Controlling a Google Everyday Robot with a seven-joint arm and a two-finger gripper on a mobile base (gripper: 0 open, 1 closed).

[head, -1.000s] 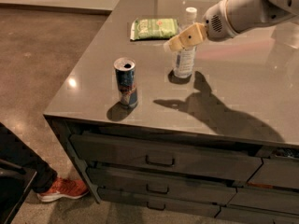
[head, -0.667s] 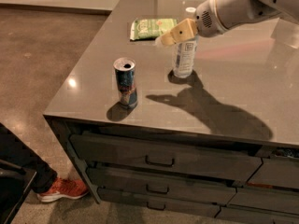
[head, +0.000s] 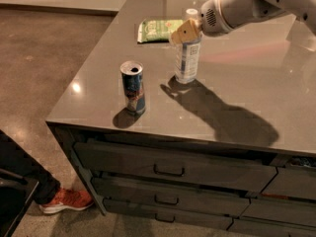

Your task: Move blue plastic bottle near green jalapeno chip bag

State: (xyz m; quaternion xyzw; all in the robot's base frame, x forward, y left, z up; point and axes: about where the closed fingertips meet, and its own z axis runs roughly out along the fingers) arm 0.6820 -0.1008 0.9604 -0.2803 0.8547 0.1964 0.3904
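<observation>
The worktop (head: 237, 73) is a smooth grey slab with a soft sheen that catches lamp glare. The blue plastic bottle (head: 187, 63) is clear, glossy plastic. The gripper (head: 183, 32) sits at its 12 o'clock, by the neck, and looks matt tan on a smooth white arm (head: 247, 4). At the bottle's 8 o'clock the can (head: 133, 87) is shiny metal. At 11 o'clock the green jalapeno chip bag (head: 157, 30) is crinkled film.

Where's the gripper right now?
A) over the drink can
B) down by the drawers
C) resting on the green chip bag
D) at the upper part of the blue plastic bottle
D: the gripper sits against the upper part of the upright blue plastic bottle, just below its white cap. The can stands apart toward the counter's front, and the green jalapeno chip bag lies flat behind.
</observation>
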